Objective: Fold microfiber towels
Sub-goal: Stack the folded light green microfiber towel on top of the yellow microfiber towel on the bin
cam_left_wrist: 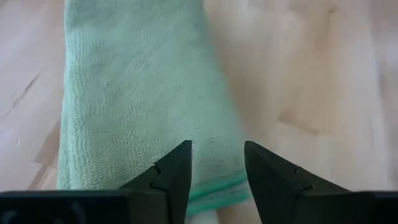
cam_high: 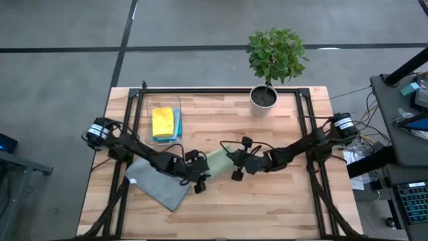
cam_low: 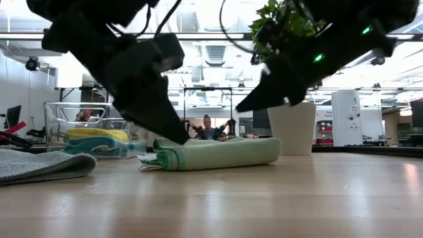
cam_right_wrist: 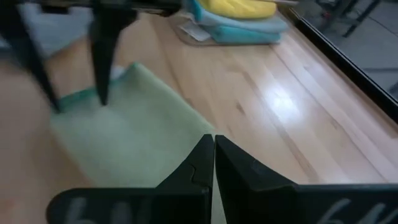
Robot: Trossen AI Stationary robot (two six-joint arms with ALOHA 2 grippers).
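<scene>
Looking straight down in the high view, the green towel (cam_high: 217,161) lay folded at table centre, w/ the left gripper (cam_high: 198,182) at its 7 o'clock end and the right gripper (cam_high: 238,167) at its 3 o'clock end. A grey towel (cam_high: 157,182) sat flat beside it at 8 o'clock, not yet folded. The yellow towel (cam_high: 163,122) topped a blue-ish stack in the clear bin (cam_high: 162,100) at 10 o'clock; a potted plant (cam_high: 271,63) stood at 1 o'clock.

Low view: the green cloth (cam_low: 215,153) was a soft, rounded roll on the wood, both grippers just above it, neither clearly touching.

Left wrist view: the left fingers (cam_left_wrist: 177,177) stood spread apart over the towel's hemmed edge (cam_left_wrist: 214,190), pinching nothing.

Right wrist view: the right fingers (cam_right_wrist: 205,162) were pressed together, empty, at the towel's near end; the left arm's fingers showed at the far end.

Judgement: cloth looked light, limp, slightly grippy pile, not fragile; it would sag and unfold if lifted by one layer. Best hold prob. at a corner or hem, nipping all layers together, other gripper pinning the fold.
</scene>
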